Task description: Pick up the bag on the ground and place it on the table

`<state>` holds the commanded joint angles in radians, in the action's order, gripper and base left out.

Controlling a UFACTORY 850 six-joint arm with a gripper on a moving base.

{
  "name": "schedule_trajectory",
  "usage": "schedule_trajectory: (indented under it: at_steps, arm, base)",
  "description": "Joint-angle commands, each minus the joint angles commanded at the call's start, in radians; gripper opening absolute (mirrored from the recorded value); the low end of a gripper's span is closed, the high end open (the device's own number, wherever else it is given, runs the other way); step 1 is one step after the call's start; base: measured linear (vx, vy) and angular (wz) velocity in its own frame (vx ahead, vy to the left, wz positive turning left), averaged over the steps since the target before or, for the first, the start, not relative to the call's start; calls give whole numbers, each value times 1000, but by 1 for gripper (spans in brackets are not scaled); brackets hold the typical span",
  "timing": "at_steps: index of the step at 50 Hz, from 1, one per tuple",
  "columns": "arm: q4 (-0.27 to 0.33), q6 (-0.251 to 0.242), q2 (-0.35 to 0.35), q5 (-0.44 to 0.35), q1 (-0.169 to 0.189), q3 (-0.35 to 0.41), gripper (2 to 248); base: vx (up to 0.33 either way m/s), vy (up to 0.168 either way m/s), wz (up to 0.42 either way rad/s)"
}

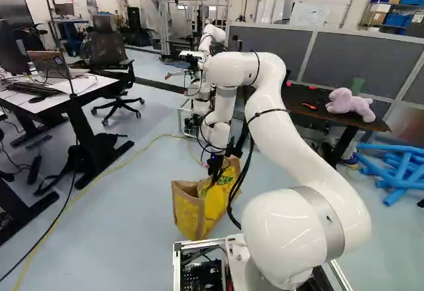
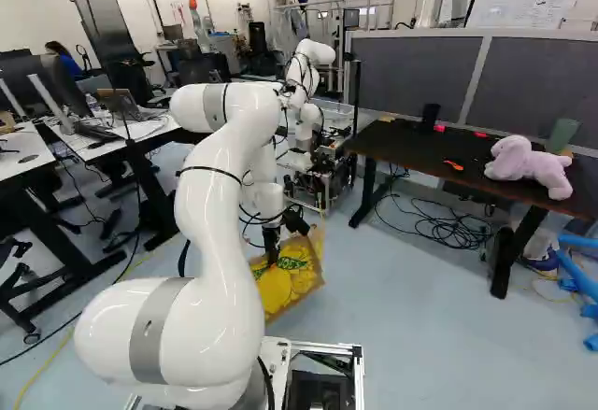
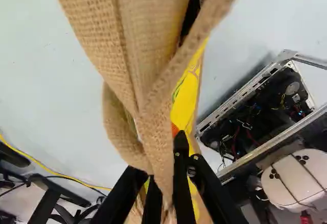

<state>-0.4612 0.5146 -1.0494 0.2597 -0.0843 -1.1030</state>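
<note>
In the left base view, my gripper [image 1: 215, 166] points down at the top of a brown and yellow bag [image 1: 191, 210]. The right base view shows the bag [image 2: 291, 279] tilted beneath the gripper. Seen from the wrist, the gripper [image 3: 167, 191] is shut on a fold of the bag's burlap [image 3: 153, 94], with a finger on either side of it. I cannot tell whether the bag's bottom touches the floor. A dark table [image 2: 397, 141] stands to the right of the bag in the right base view.
On the dark table lie a pink plush toy [image 2: 531, 167], a black cup [image 2: 430, 115] and small red and orange items. Another robot [image 2: 308, 92] stands beyond the bag. Cables [image 2: 447, 228] lie under the table, blue tubes [image 1: 396, 170] beside it. A white desk [image 1: 56, 95] stands left.
</note>
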Motion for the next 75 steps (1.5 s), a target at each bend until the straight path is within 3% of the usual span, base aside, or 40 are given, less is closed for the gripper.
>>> schedule_trajectory:
  at_steps: [36, 55, 75]
  arm:
    - [132, 0, 172, 3, 17, 181, 22]
    - [141, 0, 241, -109, 69, 185, 22]
    - [148, 0, 302, -67, 81, 172, 22]
  base:
    - [0, 0, 0]
    - [0, 0, 0]
    - [0, 0, 0]
